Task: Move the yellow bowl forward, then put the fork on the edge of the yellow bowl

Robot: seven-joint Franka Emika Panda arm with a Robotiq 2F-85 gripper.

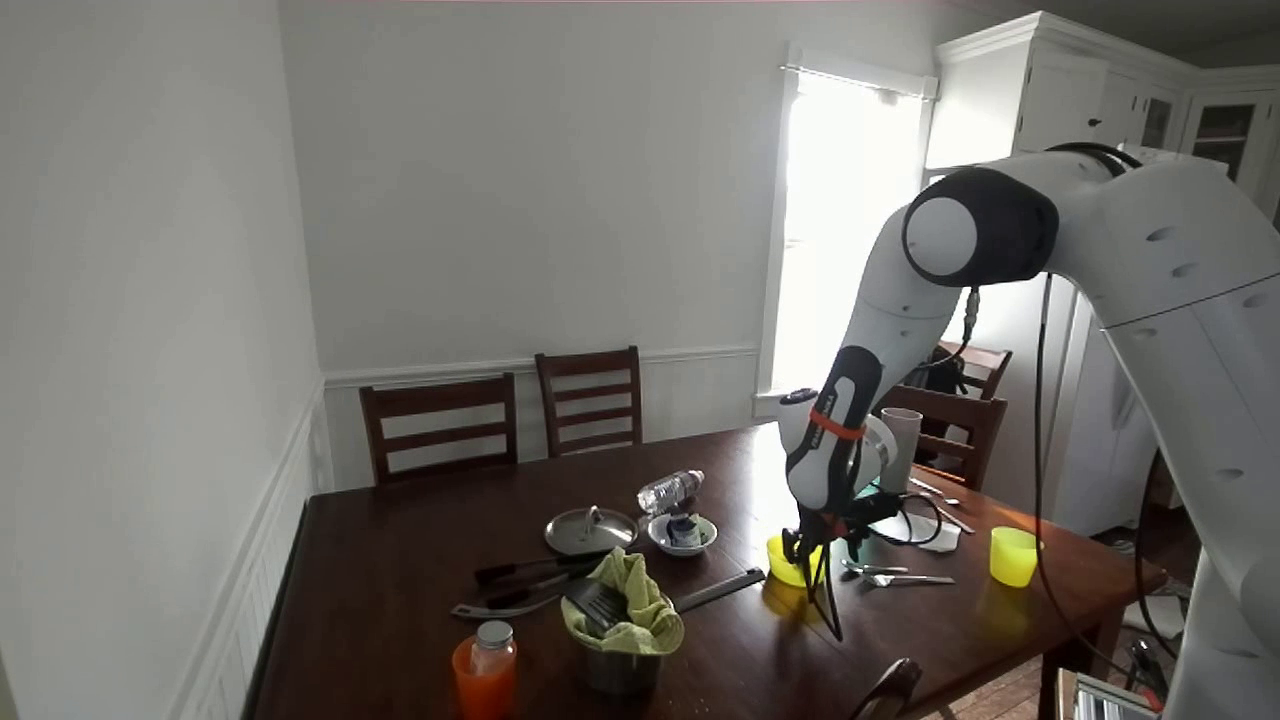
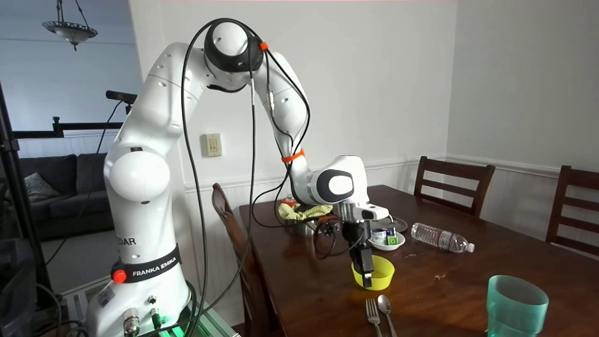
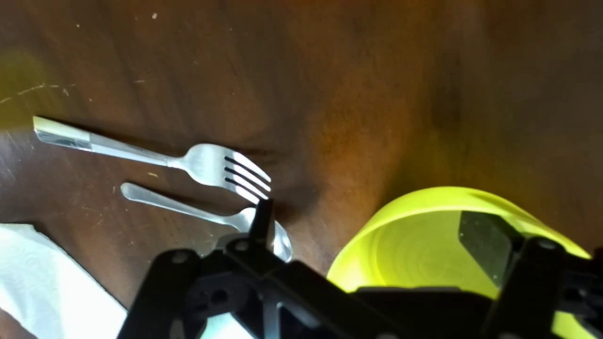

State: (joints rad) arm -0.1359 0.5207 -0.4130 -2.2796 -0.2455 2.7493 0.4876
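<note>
The low yellow bowl stands on the dark table in both exterior views (image 1: pixel 785 574) (image 2: pixel 385 271) and fills the lower right of the wrist view (image 3: pixel 424 249). My gripper (image 1: pixel 825 548) is directly at the bowl and points down; it also shows there (image 2: pixel 364 271). In the wrist view my gripper (image 3: pixel 377 233) has its fingers wide apart with nothing between them gripped. One finger is over or inside the bowl; the other is outside it, above the spoon. The fork (image 3: pixel 207 165) lies flat beside the spoon, tines toward the bowl; it also shows in both exterior views (image 1: pixel 912 580) (image 2: pixel 373 312).
A spoon (image 3: pixel 188 205) lies beside the fork. A white napkin (image 3: pixel 52 282) is near it. A taller yellow cup (image 1: pixel 1014 557), a teal cup (image 2: pixel 517 306), a pot with a green cloth (image 1: pixel 622 665), a white bowl (image 1: pixel 683 545) and a bottle (image 2: pixel 440 237) stand or lie around.
</note>
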